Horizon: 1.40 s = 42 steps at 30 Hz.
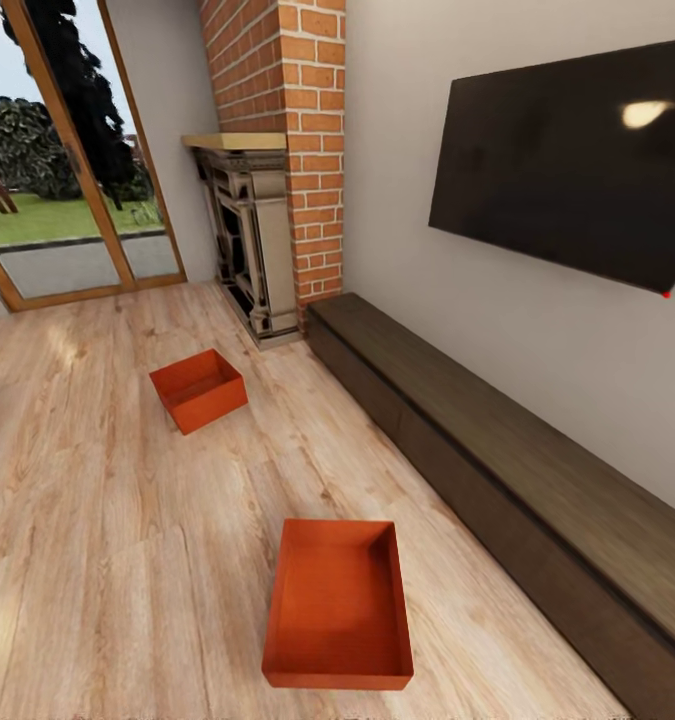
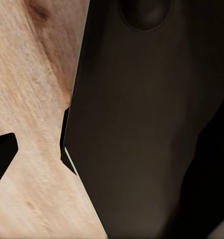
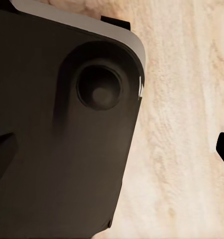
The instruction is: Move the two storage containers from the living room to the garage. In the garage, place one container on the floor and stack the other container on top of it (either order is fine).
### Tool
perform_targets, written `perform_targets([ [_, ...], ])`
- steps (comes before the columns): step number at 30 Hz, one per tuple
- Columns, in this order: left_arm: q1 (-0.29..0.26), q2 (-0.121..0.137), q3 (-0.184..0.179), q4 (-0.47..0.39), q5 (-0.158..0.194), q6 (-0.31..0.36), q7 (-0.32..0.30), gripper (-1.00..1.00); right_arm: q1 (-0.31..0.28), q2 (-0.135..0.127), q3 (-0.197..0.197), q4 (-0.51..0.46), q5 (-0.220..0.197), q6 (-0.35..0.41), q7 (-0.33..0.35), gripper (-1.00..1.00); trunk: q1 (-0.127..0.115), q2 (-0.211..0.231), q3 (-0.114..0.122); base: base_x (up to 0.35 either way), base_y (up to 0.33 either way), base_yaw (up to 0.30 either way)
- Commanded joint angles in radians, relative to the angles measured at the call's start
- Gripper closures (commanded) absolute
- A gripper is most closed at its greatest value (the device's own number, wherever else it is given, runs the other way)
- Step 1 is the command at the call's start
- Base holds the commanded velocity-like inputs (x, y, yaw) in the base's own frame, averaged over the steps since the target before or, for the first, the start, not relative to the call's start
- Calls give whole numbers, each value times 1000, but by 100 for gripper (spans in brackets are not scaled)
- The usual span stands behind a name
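- Near bin [image 1: 338,610] is sitting on the plank floor [image 1: 97,560] just in front of the robot, open top up, nothing in it, long side running away from the viewer.
- Far bin [image 1: 199,389] is resting further into the room, turned at an angle, well apart from the first, out toward the fireplace [image 1: 247,240].
- Both bins are lying in the living room; neither one is being touched, and nothing of the carry to the garage looks done yet.
- Long dark bench [image 1: 497,450] is running along the wall beside the near bin, with a strip of floor between them. Black TV [image 1: 577,160] is hanging above it.
- Brick chimney [image 1: 287,130] is rising over the fireplace; glass doors [image 1: 67,150] are showing lawn and trees.
- Wrist views are looking down at pale planks past dark robot housing. Black corners at the picture edges may be fingertips, but I cannot tell whether either pair of jaws is spread or pressed together.
- Judging the step: approach and pick-up of the near bin.
- Risks from here:
  - Thin plain walls are offering little to pinch; a one-sided grip could be tipping the bin or letting it slip.
  - Base rolling in too close could be nudging the bin along the smooth floor or toward the bench.
  - Reaching low beside the bench could be bringing the right arm against it.
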Motion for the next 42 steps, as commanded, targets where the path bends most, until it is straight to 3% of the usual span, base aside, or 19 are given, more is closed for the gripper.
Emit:
perform_targets([
  [1, 0, 0, 1, -1, 4, -1, 1, -100, -1, 0, 5, 3, 10, -3, -6, -100, 0, 0, -2, 0, 0, 0],
  [42, 0, 0, 1, -1, 3, -1, 1, -100, -1, 2, 4, 3, 10, -3, -7, -100, 0, 0, -69, 0, 0, 0],
])
